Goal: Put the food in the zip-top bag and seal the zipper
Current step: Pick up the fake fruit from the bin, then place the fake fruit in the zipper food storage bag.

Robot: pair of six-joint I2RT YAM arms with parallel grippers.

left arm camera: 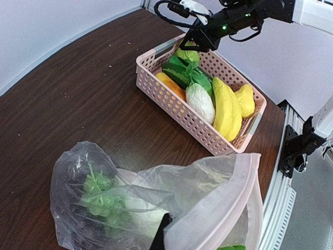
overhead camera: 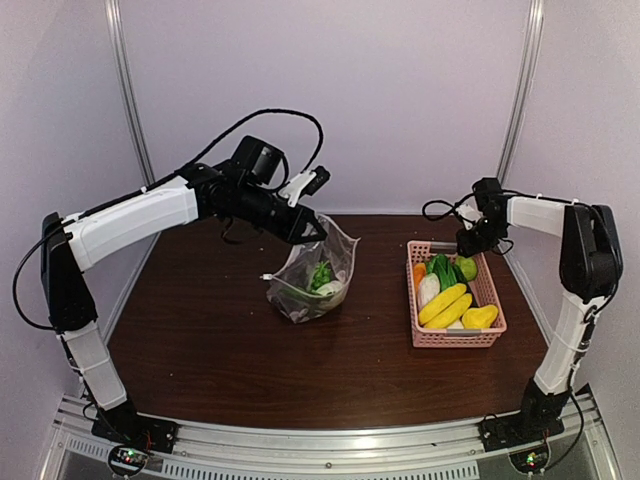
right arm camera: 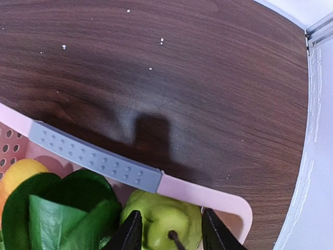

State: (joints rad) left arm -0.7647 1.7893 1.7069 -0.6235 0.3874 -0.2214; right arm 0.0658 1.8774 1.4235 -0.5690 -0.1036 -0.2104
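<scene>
The zip-top bag (overhead camera: 318, 272) stands on the table's middle, its mouth held up by my left gripper (overhead camera: 308, 229), which is shut on its upper edge. In the left wrist view the bag (left arm camera: 171, 192) holds green grapes (left arm camera: 98, 197) and a white piece; the zipper (left arm camera: 229, 200) runs along the mouth, and one black finger (left arm camera: 158, 237) shows behind the plastic. The pink basket (overhead camera: 421, 335) holds bananas (overhead camera: 445, 305), a lemon (overhead camera: 480, 317), a napa cabbage (overhead camera: 428, 289), and leafy greens (overhead camera: 441, 268). My right gripper (right arm camera: 171, 212) is open, its jaws either side of the green round fruit (right arm camera: 164, 221) in the basket's far corner.
The basket (right arm camera: 208, 190) has a grey handle strip (right arm camera: 93, 156) on its far rim. An orange piece (left arm camera: 170, 86) lies beside the greens. White enclosure walls stand behind and at both sides; a metal rail (left arm camera: 276, 208) runs along the near edge.
</scene>
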